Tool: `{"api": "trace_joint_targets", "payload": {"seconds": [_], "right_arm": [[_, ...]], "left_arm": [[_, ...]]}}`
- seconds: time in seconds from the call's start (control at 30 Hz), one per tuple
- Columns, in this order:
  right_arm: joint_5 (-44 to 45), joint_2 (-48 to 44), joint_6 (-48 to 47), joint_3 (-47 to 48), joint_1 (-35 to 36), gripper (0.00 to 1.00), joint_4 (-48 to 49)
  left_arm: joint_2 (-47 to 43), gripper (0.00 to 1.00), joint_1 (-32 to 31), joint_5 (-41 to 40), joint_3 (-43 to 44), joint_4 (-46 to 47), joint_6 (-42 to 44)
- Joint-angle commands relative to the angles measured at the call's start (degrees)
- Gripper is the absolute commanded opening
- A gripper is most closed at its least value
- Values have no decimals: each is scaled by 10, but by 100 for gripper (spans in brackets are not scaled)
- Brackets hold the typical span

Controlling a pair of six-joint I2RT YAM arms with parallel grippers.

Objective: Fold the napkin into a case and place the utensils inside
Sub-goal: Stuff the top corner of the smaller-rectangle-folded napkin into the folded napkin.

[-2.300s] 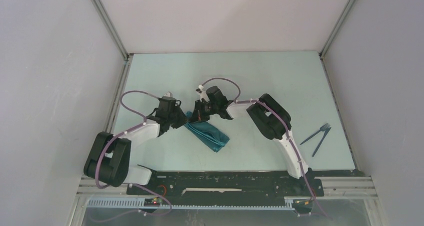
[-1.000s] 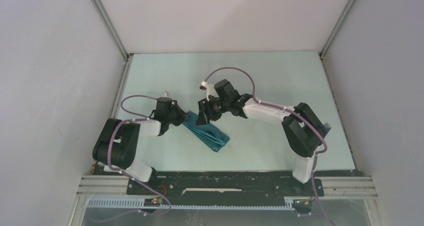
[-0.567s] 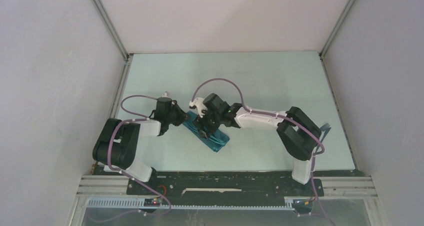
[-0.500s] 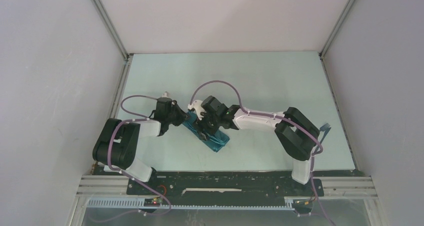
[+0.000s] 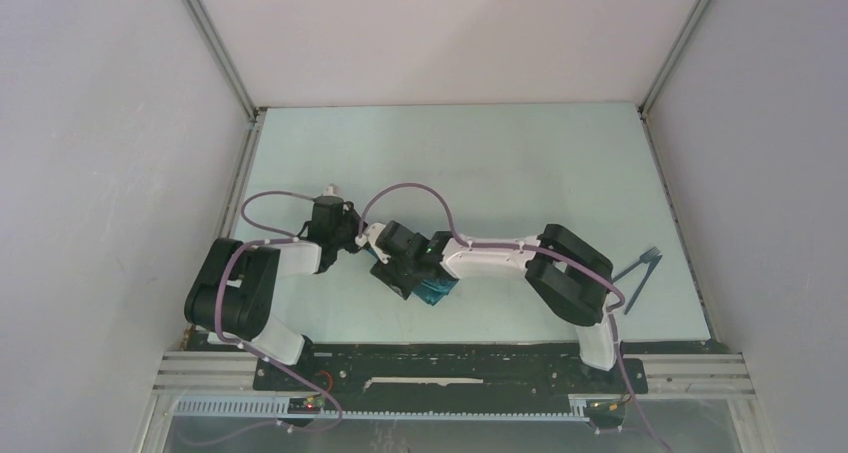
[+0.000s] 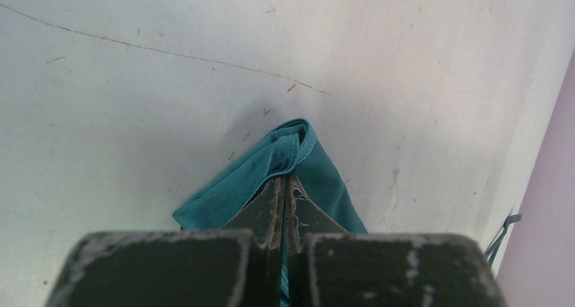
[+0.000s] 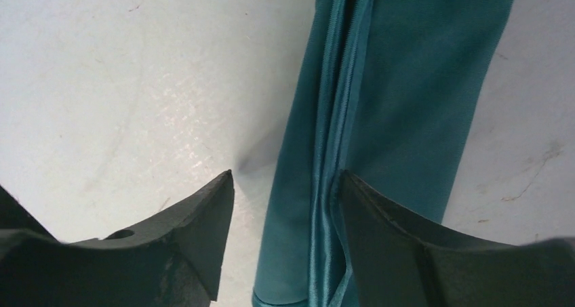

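With the left gripper (image 6: 283, 185) clamped on one end of the napkin (image 6: 325, 181), the wide-open right gripper (image 7: 285, 181) has swept along its length, likely flattening the fold.

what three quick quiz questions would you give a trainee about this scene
1. True or false: the left gripper is shut on the napkin.
2. Where are the utensils? A: inside the napkin. B: on the table, far right. C: in the left gripper.
3. Fill in: the right gripper sits over the napkin's folded edge with its jaws ____.

Key: 1 true; 2 B; 3 open.
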Motion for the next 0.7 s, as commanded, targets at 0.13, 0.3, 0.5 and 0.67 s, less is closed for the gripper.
{"api": "trace_joint_targets", "payload": {"seconds": [0.13,0.3,0.5,0.67], "right_arm": [[152,31,85,36,51,51,-44],[206,38,104,34,60,56,-41],[167,-9,62,32,74,67,-33],[134,-49,52,26,66,72,-36]], "left_arm": [[-9,0,6,-22,-20,-59,29],[-14,0,6,-24,-18,-63,32],[-12,0,7,-26,-17,-65,37],[-8,0,8,-24,-17,-61,36]]}}
